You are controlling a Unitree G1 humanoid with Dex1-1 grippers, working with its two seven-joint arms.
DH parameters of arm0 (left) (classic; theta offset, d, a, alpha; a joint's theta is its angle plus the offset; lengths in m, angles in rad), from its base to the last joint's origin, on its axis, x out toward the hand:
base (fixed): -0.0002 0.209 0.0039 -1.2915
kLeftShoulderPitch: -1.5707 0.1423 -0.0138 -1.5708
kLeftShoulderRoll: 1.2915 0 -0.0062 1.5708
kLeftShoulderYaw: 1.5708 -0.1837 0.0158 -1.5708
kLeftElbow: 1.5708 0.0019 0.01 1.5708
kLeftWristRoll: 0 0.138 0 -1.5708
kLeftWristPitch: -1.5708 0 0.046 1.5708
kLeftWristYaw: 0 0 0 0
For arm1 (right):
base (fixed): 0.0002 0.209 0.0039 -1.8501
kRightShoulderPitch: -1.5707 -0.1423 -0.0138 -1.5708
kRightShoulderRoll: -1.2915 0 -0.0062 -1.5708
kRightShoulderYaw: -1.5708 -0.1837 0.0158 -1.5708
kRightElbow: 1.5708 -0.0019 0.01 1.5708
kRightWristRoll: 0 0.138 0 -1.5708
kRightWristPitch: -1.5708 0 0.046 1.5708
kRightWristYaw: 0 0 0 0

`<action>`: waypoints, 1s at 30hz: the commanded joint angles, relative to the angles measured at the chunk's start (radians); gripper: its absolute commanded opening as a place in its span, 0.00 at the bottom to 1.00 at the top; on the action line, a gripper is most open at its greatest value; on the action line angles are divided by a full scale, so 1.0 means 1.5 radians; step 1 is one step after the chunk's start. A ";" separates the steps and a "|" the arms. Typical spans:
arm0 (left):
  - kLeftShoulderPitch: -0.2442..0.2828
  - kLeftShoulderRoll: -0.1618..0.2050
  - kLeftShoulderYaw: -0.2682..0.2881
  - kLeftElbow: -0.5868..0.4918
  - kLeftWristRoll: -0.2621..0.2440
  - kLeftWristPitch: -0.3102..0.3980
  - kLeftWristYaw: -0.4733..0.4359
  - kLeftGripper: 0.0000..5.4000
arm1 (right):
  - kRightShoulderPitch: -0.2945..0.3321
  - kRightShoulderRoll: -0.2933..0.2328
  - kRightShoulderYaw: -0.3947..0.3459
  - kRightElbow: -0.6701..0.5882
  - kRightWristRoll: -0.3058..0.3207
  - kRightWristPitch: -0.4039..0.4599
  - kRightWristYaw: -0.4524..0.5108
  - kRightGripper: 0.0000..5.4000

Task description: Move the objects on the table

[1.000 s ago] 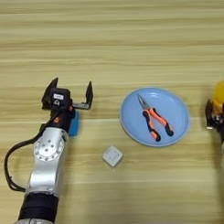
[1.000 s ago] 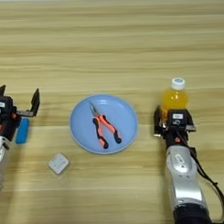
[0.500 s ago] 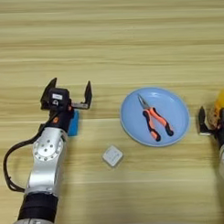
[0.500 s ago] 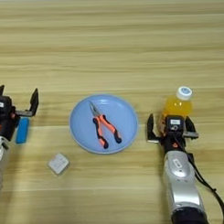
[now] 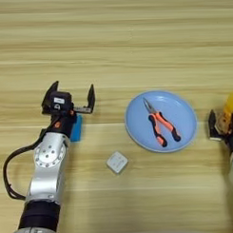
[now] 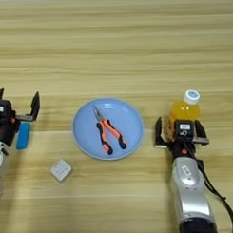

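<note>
A: R gripper (image 6: 180, 130) spread wide round the upright bottle (image 6: 184, 109), right of plate (image 6: 86, 138), not clamped.

B: Should back away, leaving the bottle. L gripper (image 5: 70, 97) open, empty, over bar (image 5: 76, 128).

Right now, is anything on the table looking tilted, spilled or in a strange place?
No: the orange-juice bottle stands upright, with the right gripper around its base. No spill shows. Pliers lying on the blue plate also look normal.
</note>
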 commanded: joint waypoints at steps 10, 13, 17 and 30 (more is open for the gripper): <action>0.008 -0.008 -0.006 -0.018 0.001 0.009 0.000 1.00 | 0.226 0.034 0.073 -0.332 0.010 0.183 0.049 1.00; 0.008 -0.010 -0.008 -0.020 0.003 0.010 0.003 1.00 | 0.277 0.038 0.092 -0.398 0.013 0.222 0.058 1.00; 0.006 -0.012 -0.010 -0.017 0.004 0.011 0.007 1.00 | 0.328 0.045 0.134 -0.470 0.012 0.260 0.071 1.00; 0.000 -0.013 -0.013 -0.011 0.006 0.011 0.012 1.00 | 0.245 0.003 0.252 -0.545 -0.079 0.257 0.114 1.00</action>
